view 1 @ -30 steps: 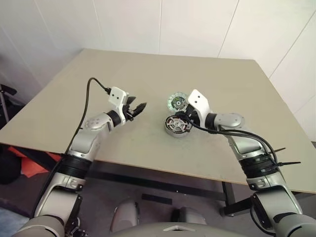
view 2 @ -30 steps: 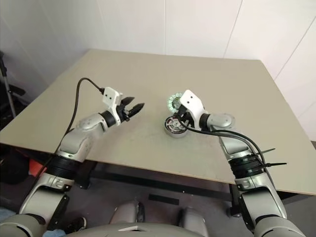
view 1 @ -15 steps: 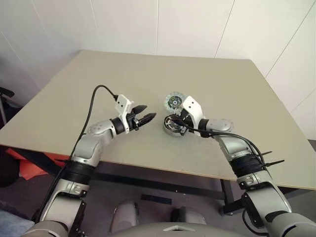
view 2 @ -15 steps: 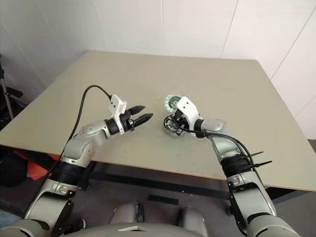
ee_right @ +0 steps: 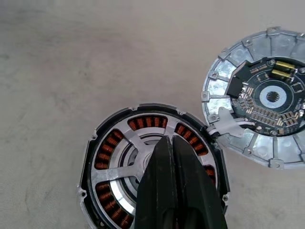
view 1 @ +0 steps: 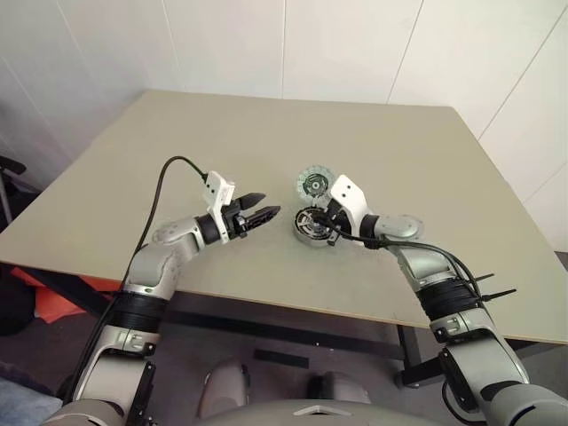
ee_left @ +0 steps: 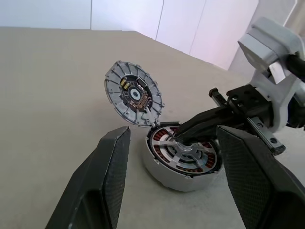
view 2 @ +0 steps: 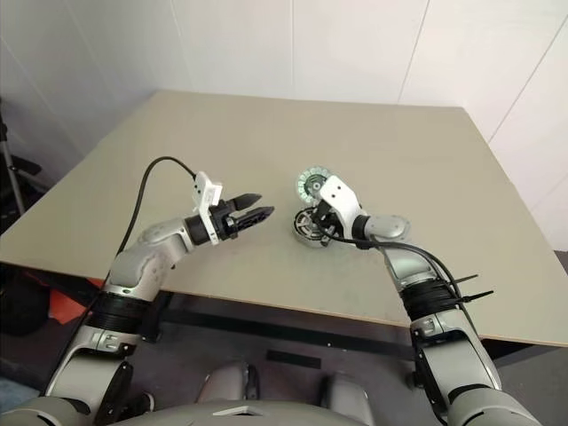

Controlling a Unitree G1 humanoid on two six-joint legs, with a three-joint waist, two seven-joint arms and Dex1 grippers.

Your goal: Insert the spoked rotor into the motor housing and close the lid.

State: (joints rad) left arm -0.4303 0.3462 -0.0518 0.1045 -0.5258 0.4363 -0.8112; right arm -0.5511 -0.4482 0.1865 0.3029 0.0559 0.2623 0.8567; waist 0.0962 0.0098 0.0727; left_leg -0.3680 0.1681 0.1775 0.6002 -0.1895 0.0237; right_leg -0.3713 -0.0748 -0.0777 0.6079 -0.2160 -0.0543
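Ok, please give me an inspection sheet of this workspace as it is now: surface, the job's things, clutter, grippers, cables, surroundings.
Surface: beige table, bare apart from the motor parts.
Job's things: spoked rotor sits inside the motor housing, copper windings showing between the spokes. The lid is off, tilted up against the housing's rim, joined to it by a short white wire.
Clutter: nothing seen.
Grippers: right gripper shut, tips over the rotor's hub. Left gripper open, beside the housing and apart from it.
Cables: black cable loops above the left arm; another runs along the right arm.
Surroundings: white panelled walls.
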